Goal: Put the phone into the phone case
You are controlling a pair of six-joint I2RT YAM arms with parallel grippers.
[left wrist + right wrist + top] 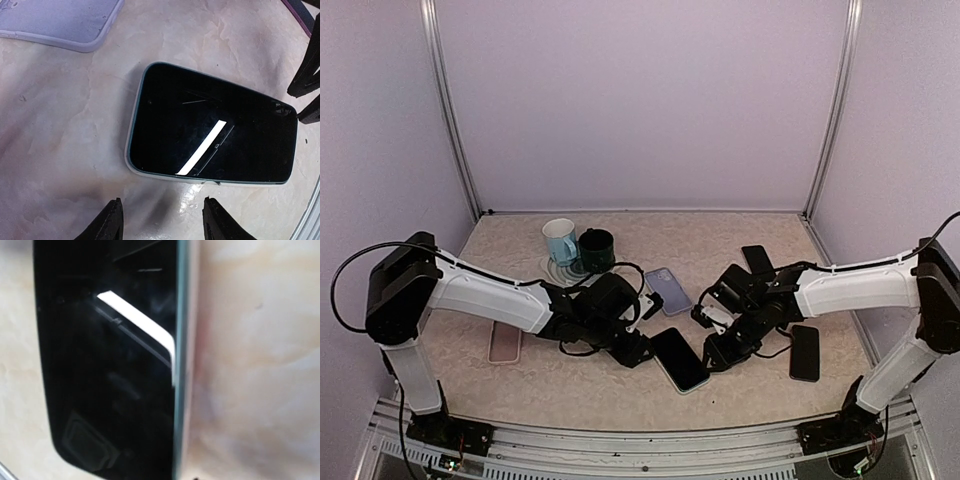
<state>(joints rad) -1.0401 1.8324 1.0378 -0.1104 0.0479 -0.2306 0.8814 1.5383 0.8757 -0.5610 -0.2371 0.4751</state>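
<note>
A black-screened phone (679, 360) with a pale rim lies flat on the table between my two grippers. It lies in the middle of the left wrist view (210, 132) and fills the right wrist view (110, 355). The lavender phone case (667, 290) lies empty just behind it, and its corner shows in the left wrist view (60, 22). My left gripper (638, 350) is open and empty, its fingertips (107, 222) low beside the phone's long edge, not touching. My right gripper (718, 352) is at the phone's other side. Its dark fingers (306, 70) stand apart near the phone's corner.
A black phone (805, 352) lies at the right and another (757, 260) behind the right arm. A pink phone (505, 342) lies at the left. A white-blue mug (560, 240) and a dark mug (597, 250) stand at the back.
</note>
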